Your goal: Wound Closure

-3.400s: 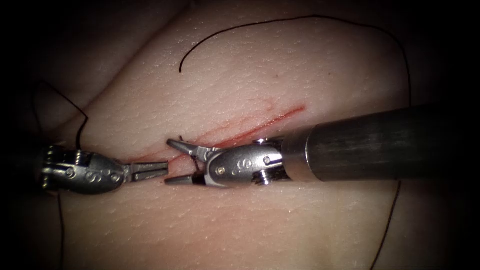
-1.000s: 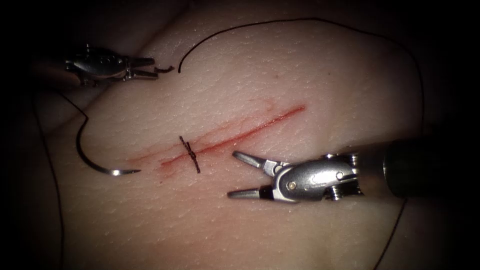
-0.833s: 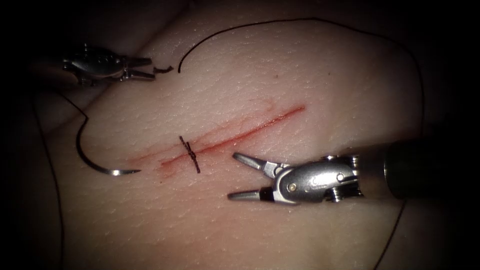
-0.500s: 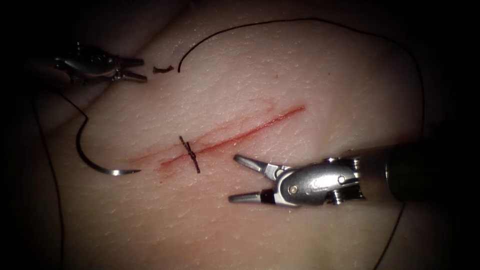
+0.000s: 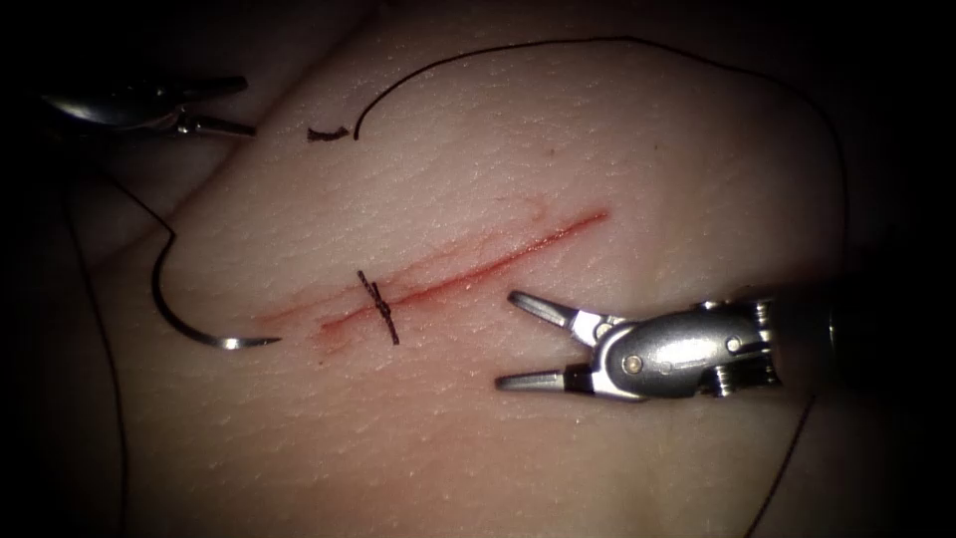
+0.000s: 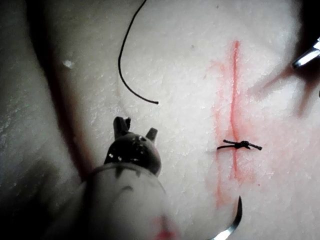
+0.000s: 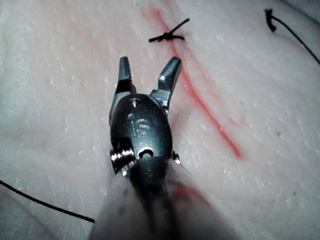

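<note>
Nothing is held by the right tool (image 5: 503, 339), lower right of the frame, jaws spread wide. The left tool (image 5: 239, 105), upper left, is parted and empty. The curved needle (image 5: 189, 314) lies free on the tissue (image 5: 597, 139), left of the knotted stitch (image 5: 378, 307) across the cut (image 5: 498, 261); a cut thread end (image 5: 327, 134) lies upper left.

You cannot follow the thread (image 5: 98, 329) past the endoscope view's lower edge, and the left tool (image 5: 214, 108) sinks into shadow (its shaft lost). The needle (image 6: 231, 226) is cut off in the left wrist view.
</note>
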Motion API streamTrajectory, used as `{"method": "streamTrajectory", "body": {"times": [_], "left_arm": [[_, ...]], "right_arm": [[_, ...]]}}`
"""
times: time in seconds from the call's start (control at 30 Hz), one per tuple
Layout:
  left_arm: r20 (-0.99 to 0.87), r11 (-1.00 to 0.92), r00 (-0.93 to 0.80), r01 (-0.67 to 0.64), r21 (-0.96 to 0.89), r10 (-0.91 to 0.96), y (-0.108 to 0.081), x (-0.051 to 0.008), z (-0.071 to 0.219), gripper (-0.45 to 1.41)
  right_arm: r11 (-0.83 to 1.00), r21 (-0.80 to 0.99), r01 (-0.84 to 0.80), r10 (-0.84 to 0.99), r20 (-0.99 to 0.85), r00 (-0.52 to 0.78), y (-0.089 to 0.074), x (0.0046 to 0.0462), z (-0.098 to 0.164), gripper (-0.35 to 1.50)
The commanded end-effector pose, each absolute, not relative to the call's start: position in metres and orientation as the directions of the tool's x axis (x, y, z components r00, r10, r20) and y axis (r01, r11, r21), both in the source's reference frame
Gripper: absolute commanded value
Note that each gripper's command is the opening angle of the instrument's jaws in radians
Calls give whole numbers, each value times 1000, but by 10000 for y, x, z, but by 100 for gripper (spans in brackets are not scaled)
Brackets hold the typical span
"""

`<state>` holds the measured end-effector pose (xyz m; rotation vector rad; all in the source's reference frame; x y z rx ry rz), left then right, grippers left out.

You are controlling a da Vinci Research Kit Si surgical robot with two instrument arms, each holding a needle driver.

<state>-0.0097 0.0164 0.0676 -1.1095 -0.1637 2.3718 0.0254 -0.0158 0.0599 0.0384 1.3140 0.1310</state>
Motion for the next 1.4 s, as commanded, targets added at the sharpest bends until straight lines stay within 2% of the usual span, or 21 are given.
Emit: {"method": "streamTrajectory", "body": {"times": [0.03,0.23,0.37,0.57,0.97,1.4], "left_arm": [[-693,-863,-525,-390,-320,494,154,-105,669,42],[-714,-863,-493,-365,-350,498,118,-118,618,41],[-664,-869,-562,-327,-370,494,91,-124,596,44],[-561,-875,-675,-323,-360,479,76,-127,584,59],[-399,-891,-828,-236,-388,393,45,-138,604,91],[-256,-877,-912,-184,-444,320,16,-147,641,86]], "right_arm": [[991,111,-73,126,-960,250,-162,255,595,126],[988,140,-72,154,-958,244,-159,251,574,126],[981,183,-59,192,-945,263,-155,252,562,123],[978,197,-65,208,-919,335,-156,255,553,106],[972,225,-71,236,-910,340,-160,256,548,118],[972,227,-62,235,-914,332,-167,259,542,120]]}}
